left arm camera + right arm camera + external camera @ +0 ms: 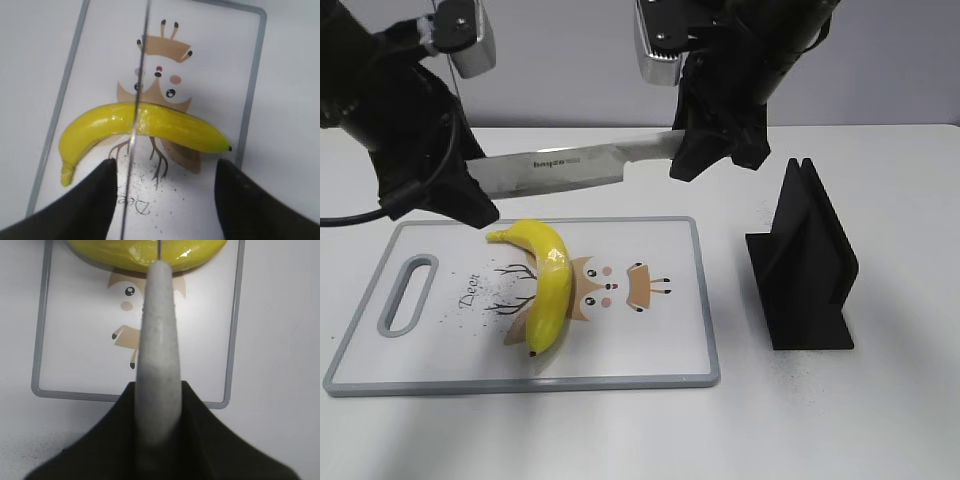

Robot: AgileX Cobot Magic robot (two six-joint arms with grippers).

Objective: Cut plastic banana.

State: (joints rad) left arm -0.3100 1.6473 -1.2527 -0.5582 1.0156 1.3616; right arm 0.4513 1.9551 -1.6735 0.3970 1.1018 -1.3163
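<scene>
The plastic banana (548, 285) lies on the white cutting board (650, 345), stem toward the far edge, dark tip toward the front. My right gripper (705, 150) is shut on the grey handle (159, 350) of a knife (570, 165) and holds the blade level in the air above the board's far edge. My left gripper (470, 200) is open at the blade's tip end; its fingers (165, 167) stand wide apart and the thin blade (131, 150) runs close beside the left finger. From above, the blade crosses the banana (175, 127) near its middle. The banana's edge shows in the right wrist view (125, 257).
A black knife stand (805, 260) stands on the white table to the right of the board. The board has a grey rim (250, 90), a handle slot (408, 292) at its left end and a deer drawing (620, 285). Dark specks lie on the board.
</scene>
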